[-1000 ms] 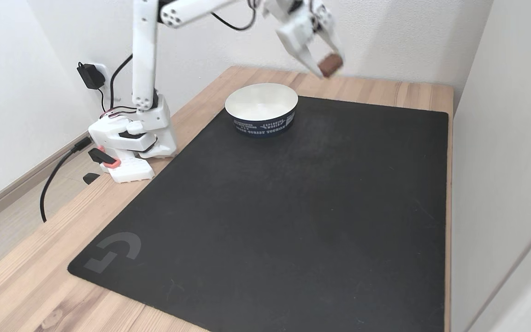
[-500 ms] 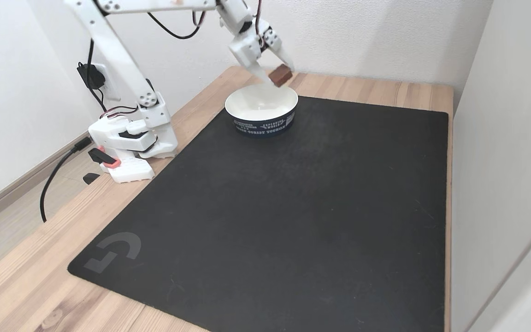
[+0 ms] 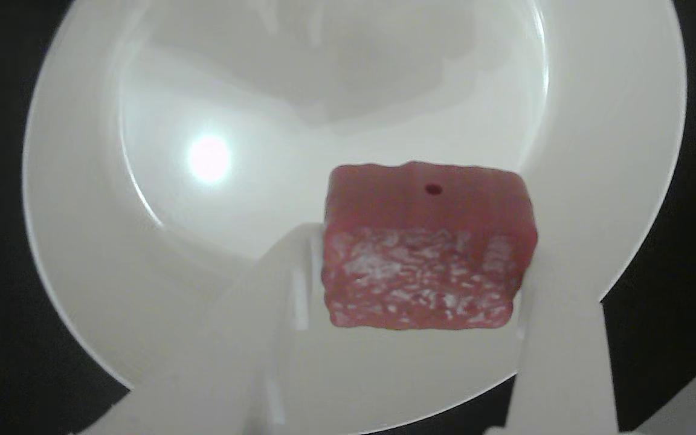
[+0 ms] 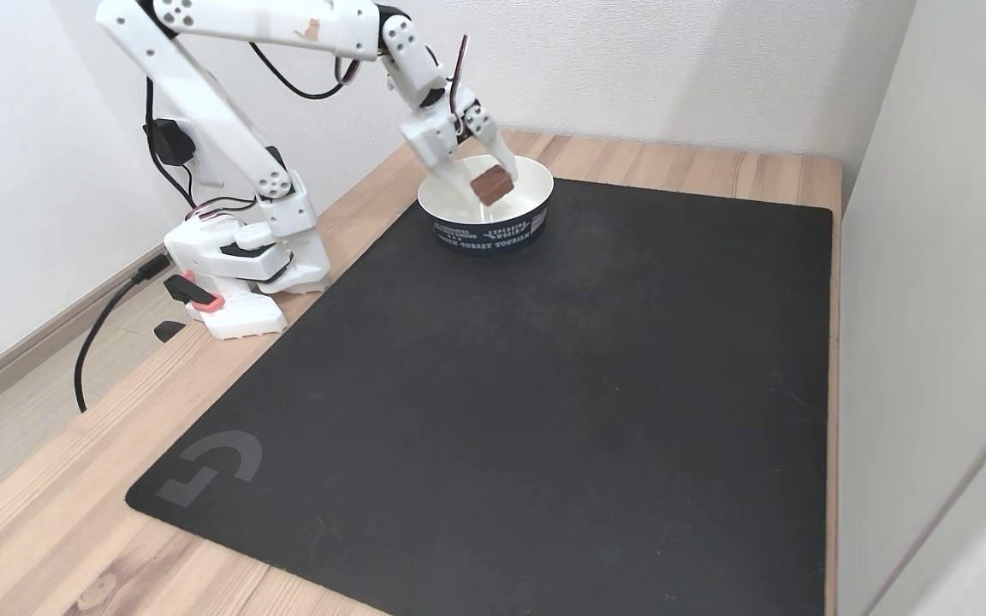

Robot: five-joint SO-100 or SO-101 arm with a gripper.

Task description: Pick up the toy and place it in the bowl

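Currently gripper [image 4: 493, 185] is clamped on the toy [image 4: 492, 184], white fingers [image 3: 565, 338] pressed to both its sides, holding it over the bowl's [image 4: 536, 214] opening, no contact with the white inside. Flecked rough face of the toy faces the other view's camera. Bowl sits at the black mat's [image 4: 544, 402] far-left corner.

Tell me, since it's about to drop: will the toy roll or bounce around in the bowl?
Probably not roll: the toy is a flat-faced block. It keeps its shape in the gripper, so likely firm. The bowl looks glossy inside; it might slide slightly.
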